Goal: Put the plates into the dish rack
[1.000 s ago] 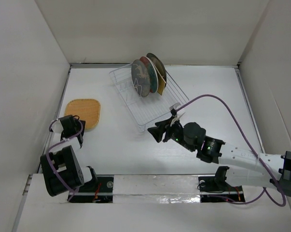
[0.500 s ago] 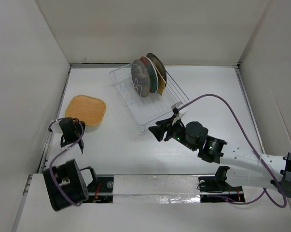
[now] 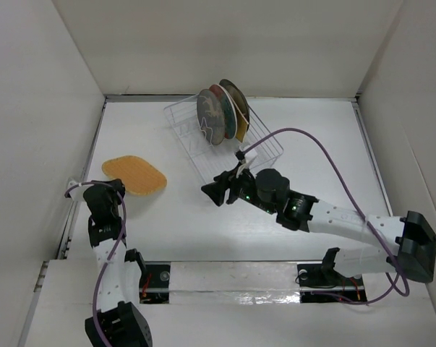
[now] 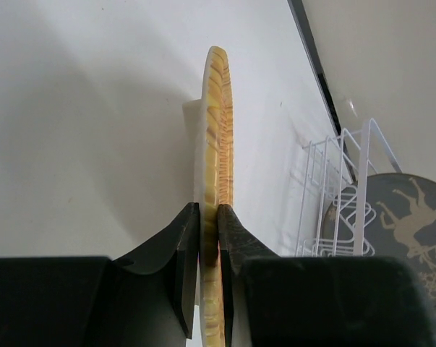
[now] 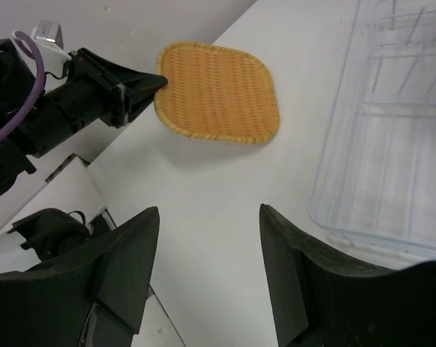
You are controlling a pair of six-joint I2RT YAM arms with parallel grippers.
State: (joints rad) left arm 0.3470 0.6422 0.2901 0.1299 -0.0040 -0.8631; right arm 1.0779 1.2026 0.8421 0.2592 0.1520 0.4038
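A squarish woven yellow-orange plate (image 3: 134,174) is at the left of the table, tilted up at its near corner, where my left gripper (image 3: 113,189) is shut on the rim. In the left wrist view the plate (image 4: 216,144) is edge-on, pinched between both fingers of the left gripper (image 4: 209,238). My right gripper (image 3: 212,191) hovers open and empty near the rack's front corner. Its own view shows the plate (image 5: 218,92) ahead with the left gripper (image 5: 142,85) on the corner. The dish rack (image 3: 264,148) holds several upright plates, the dark grey horse plate (image 3: 211,117) in front.
White walls close in the table on the left, back and right. The rack's clear tray (image 5: 391,144) lies just behind my right gripper (image 5: 210,224). A purple cable (image 3: 326,155) arcs over the right arm.
The left gripper closed on the woven plate's near corner and the plate turned and tipped up. The right arm swung left toward the plate, its jaws a little wider.
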